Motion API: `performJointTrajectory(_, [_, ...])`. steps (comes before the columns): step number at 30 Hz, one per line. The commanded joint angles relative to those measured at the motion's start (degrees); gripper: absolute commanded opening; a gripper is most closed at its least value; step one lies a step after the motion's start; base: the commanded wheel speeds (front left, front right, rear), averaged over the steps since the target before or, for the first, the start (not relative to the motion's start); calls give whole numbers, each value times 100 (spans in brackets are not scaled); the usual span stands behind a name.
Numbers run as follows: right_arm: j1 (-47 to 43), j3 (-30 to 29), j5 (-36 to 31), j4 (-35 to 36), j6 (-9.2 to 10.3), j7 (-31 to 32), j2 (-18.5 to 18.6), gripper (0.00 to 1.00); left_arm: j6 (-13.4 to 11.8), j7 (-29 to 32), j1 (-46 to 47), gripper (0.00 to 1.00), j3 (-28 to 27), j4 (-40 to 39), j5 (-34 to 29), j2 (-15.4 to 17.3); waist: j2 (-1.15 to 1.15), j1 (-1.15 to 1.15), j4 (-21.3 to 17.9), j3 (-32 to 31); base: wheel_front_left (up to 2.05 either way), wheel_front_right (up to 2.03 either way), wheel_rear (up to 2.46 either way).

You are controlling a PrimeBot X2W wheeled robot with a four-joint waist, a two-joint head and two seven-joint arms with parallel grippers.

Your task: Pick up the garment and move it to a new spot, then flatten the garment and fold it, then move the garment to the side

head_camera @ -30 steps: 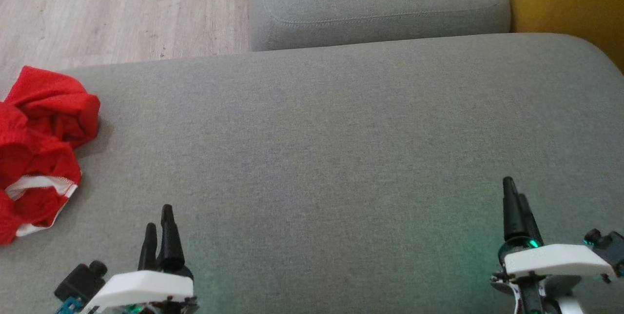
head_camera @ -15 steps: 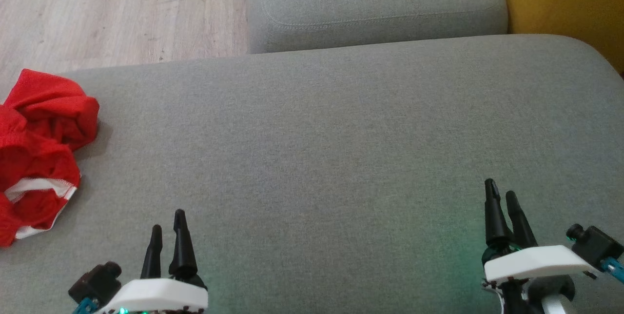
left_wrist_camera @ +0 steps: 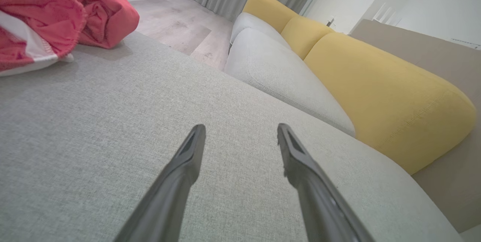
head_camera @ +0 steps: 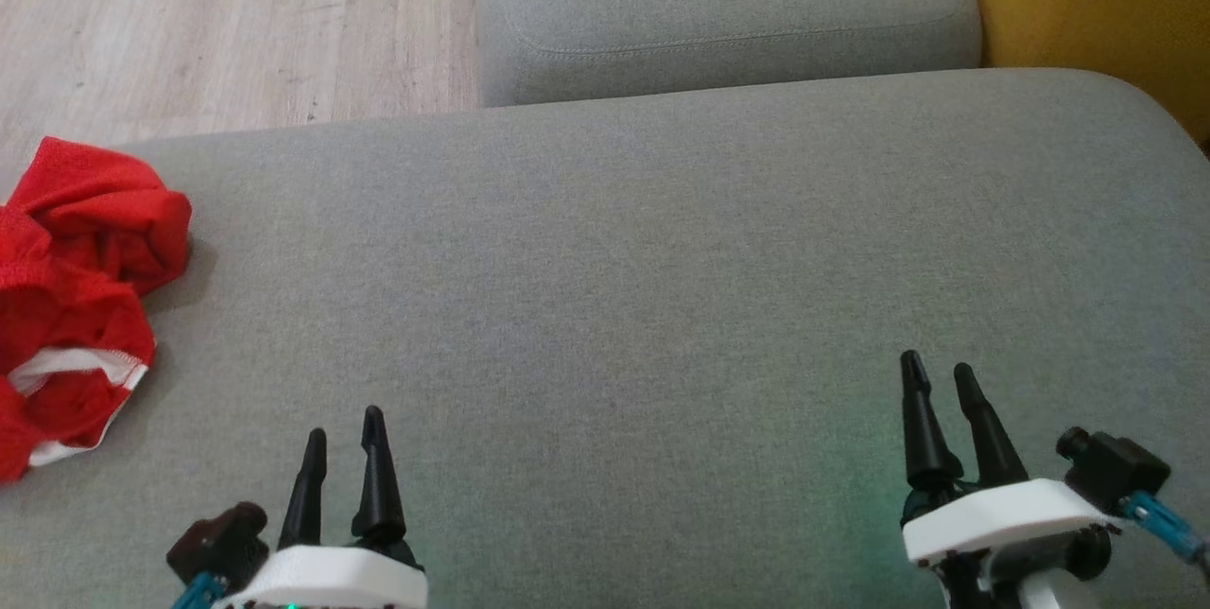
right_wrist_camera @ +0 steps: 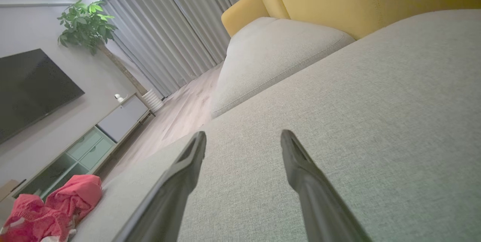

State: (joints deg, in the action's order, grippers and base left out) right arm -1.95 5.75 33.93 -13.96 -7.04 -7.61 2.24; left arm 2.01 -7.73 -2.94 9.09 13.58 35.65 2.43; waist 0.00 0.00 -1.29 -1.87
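Observation:
The garment (head_camera: 71,297) lies crumpled in a red heap with a white striped band at the far left edge of the grey sofa seat (head_camera: 614,259); it also appears in the left wrist view (left_wrist_camera: 56,12) and the right wrist view (right_wrist_camera: 52,215). My left gripper (head_camera: 343,425) hovers open at the lower left, well to the right of the garment, nothing between its fingers. At the lower right my right gripper (head_camera: 939,373) stands open and empty, far from the cloth. Both wrist views show spread fingers (left_wrist_camera: 191,152) (right_wrist_camera: 191,155) over bare fabric.
A second grey cushion (head_camera: 728,8) adjoins the seat at the back. Yellow backrest cushions (left_wrist_camera: 375,88) run along the right. Wooden floor (head_camera: 217,23) lies beyond the seat's far left edge. A cabinet (right_wrist_camera: 86,144) and television stand across the room.
Both grippers turned: the left one shifted right and lower, the right one shifted left, so their fingers now show side by side. The garment has not moved on the seat.

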Motion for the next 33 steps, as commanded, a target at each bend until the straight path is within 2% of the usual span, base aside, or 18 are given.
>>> performJointTrajectory(1, [189,148,-191,198,-31,-90,46,100,-16,-81,119,100,-88,-161,-194,34,0,0,-1,-3,0,0,0])
performJointTrajectory(12, [179,315,-1010,81,-36,-293,52,100,-78,-283,74,100,26,14,-953,38,0,0,-7,-25,0,0,0])
performJointTrajectory(33, [218,523,-2443,26,-43,-648,62,100,-313,-636,51,100,154,294,-2009,43,0,0,-34,-81,0,0,0])
